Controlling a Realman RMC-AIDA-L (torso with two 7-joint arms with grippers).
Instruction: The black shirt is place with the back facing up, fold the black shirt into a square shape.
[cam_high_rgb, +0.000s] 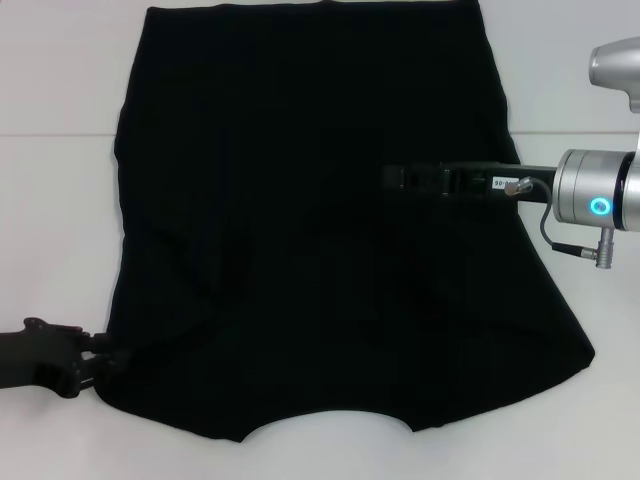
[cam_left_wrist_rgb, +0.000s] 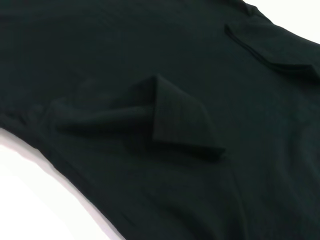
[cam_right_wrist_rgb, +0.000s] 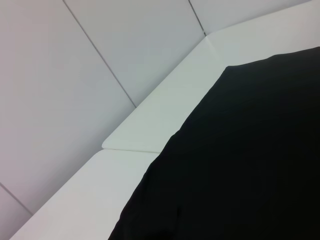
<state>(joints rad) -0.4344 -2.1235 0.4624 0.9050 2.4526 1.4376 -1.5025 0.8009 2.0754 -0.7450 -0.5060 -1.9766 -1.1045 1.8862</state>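
The black shirt (cam_high_rgb: 300, 220) lies spread flat on the white table (cam_high_rgb: 50, 220), its curved neckline (cam_high_rgb: 330, 420) toward me. Its right sleeve (cam_high_rgb: 560, 350) is folded in, and on the left a sleeve cuff (cam_left_wrist_rgb: 175, 120) lies folded over onto the body. My left gripper (cam_high_rgb: 105, 360) sits low at the shirt's near left corner, touching its edge. My right gripper (cam_high_rgb: 392, 179) reaches in from the right over the shirt's right-middle, pointing left. The right wrist view shows the shirt (cam_right_wrist_rgb: 250, 160) edge, the table and the wall panels beyond it.
White table surface surrounds the shirt on the left, right and near sides. A table seam (cam_high_rgb: 60, 135) runs across the far part. The wall panels (cam_right_wrist_rgb: 75, 75) rise behind the table's far edge.
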